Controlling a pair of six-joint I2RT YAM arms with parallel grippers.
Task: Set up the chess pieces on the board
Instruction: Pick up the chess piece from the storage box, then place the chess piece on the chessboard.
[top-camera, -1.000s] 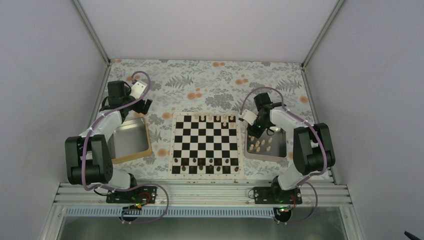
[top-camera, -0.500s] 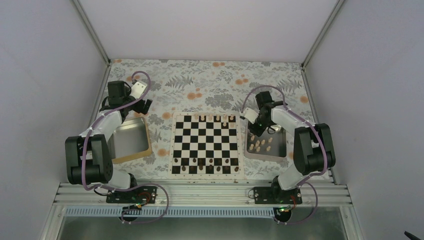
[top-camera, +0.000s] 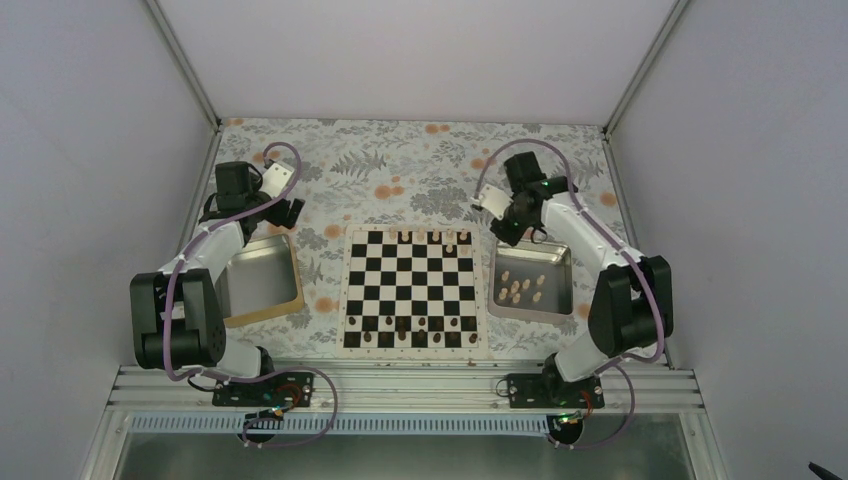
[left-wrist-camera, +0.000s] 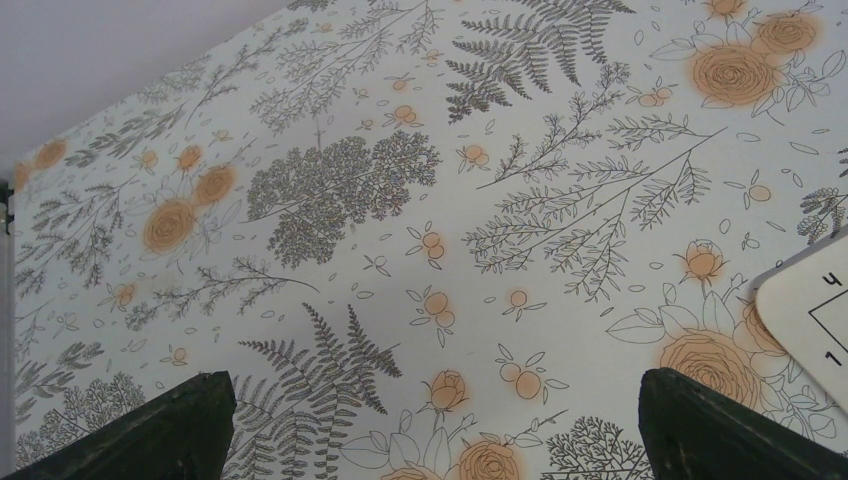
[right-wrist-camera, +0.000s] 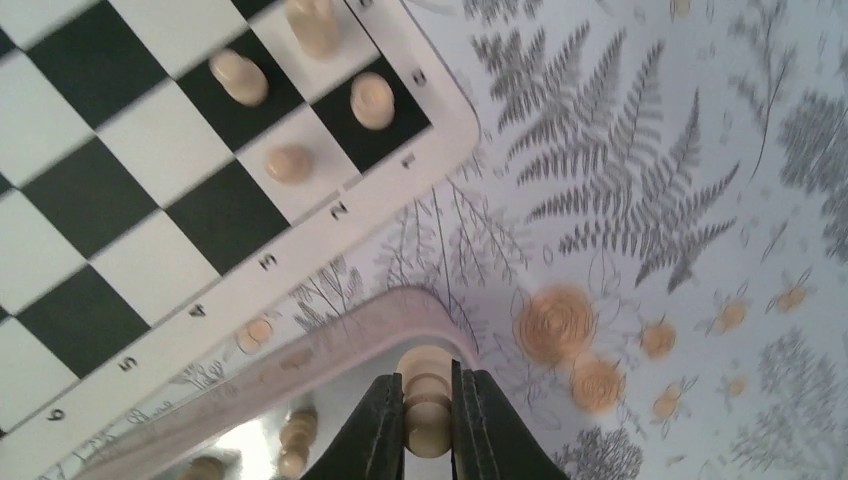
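The board (top-camera: 410, 290) lies mid-table, and its corner also shows in the right wrist view (right-wrist-camera: 120, 190). Several pale tan chess pieces (top-camera: 430, 237) stand on its two far rows, four of them near that corner (right-wrist-camera: 290, 163). More pale pieces (top-camera: 520, 290) lie in the steel tray (top-camera: 560, 300) to the right of the board. My right gripper (top-camera: 508, 232) hangs above that tray's far left corner (right-wrist-camera: 330, 350), shut (right-wrist-camera: 428, 420) on one pale piece (right-wrist-camera: 428, 400) held upright between the fingers. My left gripper (top-camera: 290, 212) hovers open (left-wrist-camera: 435, 400) over the floral cloth, holding nothing.
Dark brown chessmen (top-camera: 410, 325) stand on the board's near rows. A second steel tray (top-camera: 288, 290) with a tan rim sits left of the board, under the left arm. The board's corner (left-wrist-camera: 810, 320) shows at the right of the left wrist view.
My right gripper has closed on a pale piece in the tray and lifted it up toward the far end. The left arm has stayed still.
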